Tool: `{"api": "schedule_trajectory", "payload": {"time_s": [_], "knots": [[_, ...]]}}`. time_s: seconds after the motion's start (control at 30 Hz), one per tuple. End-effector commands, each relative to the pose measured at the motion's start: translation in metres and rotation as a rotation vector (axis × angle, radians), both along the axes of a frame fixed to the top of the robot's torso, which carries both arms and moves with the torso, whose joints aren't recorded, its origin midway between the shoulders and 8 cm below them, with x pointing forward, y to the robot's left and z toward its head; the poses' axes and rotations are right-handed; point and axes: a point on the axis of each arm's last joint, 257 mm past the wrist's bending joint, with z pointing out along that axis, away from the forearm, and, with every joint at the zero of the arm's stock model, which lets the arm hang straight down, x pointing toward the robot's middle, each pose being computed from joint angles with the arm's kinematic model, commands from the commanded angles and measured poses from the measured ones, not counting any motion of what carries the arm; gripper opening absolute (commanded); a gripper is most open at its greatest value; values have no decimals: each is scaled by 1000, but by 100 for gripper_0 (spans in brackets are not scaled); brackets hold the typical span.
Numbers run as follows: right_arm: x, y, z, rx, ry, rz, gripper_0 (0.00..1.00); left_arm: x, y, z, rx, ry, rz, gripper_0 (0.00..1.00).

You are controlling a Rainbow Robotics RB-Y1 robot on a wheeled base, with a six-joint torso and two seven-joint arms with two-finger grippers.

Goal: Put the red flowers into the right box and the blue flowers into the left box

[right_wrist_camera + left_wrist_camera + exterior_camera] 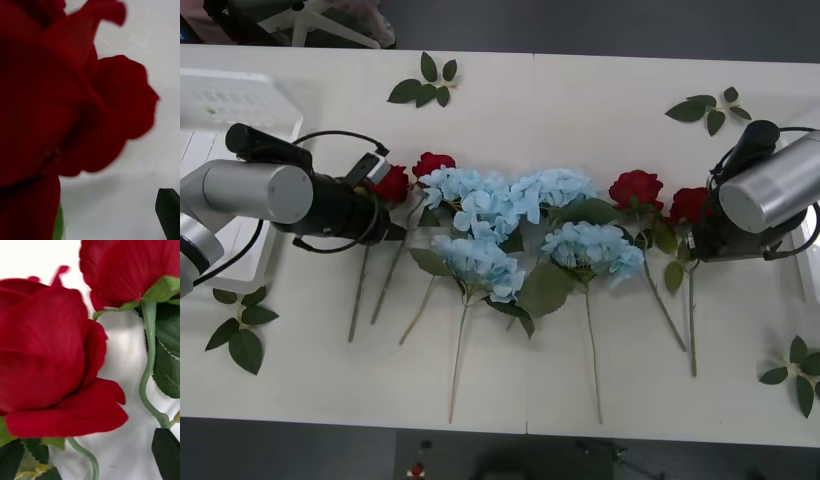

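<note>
A white table (580,120) carries a row of artificial flowers across its middle. The blue flowers (510,225) sit in the centre, four pale heads bunched close, w/ big green leaves and thin stems trailing toward the robot. The red flowers (636,188) are split in two pairs: two roses at the left end of the row, two at the right end (four in all in the front view).

The left arm reaches in from the left, and the left gripper (385,195) is down at the leftmost rose (392,184), right up against its head; a second rose (432,164) lies just beside it, touching the blue cluster. In the left wrist view that rose head (48,363) looms large, w/ the neighbour's head (131,266) and curved stem next to it. Two dark fingertips show, one at each lower corner, beside the rose and not on it; the fingers are spread.

The right gripper (700,235) is over the rightmost rose (688,204), partly covering it. The right wrist view has the red petals (56,105) very close, a dark fingertip (168,213) at the corner clear of the bloom; grip state can't be told.

The left box (230,100), white w/ slotted walls, sits at the table's far left behind the left arm. The right box (812,250) shows as a thin white edge at the far right. Loose leaf sprigs (428,82) lie scattered near the table's corners.
</note>
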Motion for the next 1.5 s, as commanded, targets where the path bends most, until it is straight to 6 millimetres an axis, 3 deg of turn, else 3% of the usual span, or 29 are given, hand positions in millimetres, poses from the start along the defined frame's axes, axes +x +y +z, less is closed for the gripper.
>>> {"api": "schedule_trajectory", "payload": {"time_s": [0.03,0.13,0.17,0.3,0.33,0.4,0.43,0.6,0.77,0.9,1.0,1.07,1.1,1.17,1.23,1.4,1.47,1.5], "knots": [[13,14,-4,10,-25,43,100,14,4,17,6,-14,43,96],[16,17,-11,6,-35,38,96,13,6,12,26,-4,39,90],[17,18,-13,8,-37,37,82,13,7,11,31,-3,39,86],[21,18,-15,15,-51,27,3,14,8,10,40,-6,40,60],[22,16,-14,15,-57,21,0,14,9,10,40,-6,41,46],[23,14,-14,18,-61,15,0,14,9,10,41,-7,42,20],[25,15,-13,25,-69,11,0,14,10,10,42,-7,45,2],[27,7,-9,31,-81,-9,0,16,11,11,49,-16,46,0],[32,4,10,80,-105,-32,0,18,13,12,57,-27,47,0],[44,0,60,151,-173,-41,0,22,23,15,72,-40,57,0],[49,-4,112,202,-223,-47,0,27,40,26,85,-65,73,0],[51,-10,155,228,-261,-52,0,33,52,46,94,-111,71,0],[51,-14,166,219,-269,-51,0,35,56,54,98,-128,70,0],[51,-38,206,135,-305,-56,0,39,71,87,115,-182,64,0],[51,-63,224,39,-312,-48,0,37,75,111,105,-210,52,0],[55,-118,246,-146,-321,-36,0,17,37,173,-48,-244,-17,0],[57,-153,254,-226,-323,-63,0,7,11,204,-170,-273,-40,0],[57,-161,255,-245,-321,-67,0,5,3,212,-203,-284,-48,0]]}}
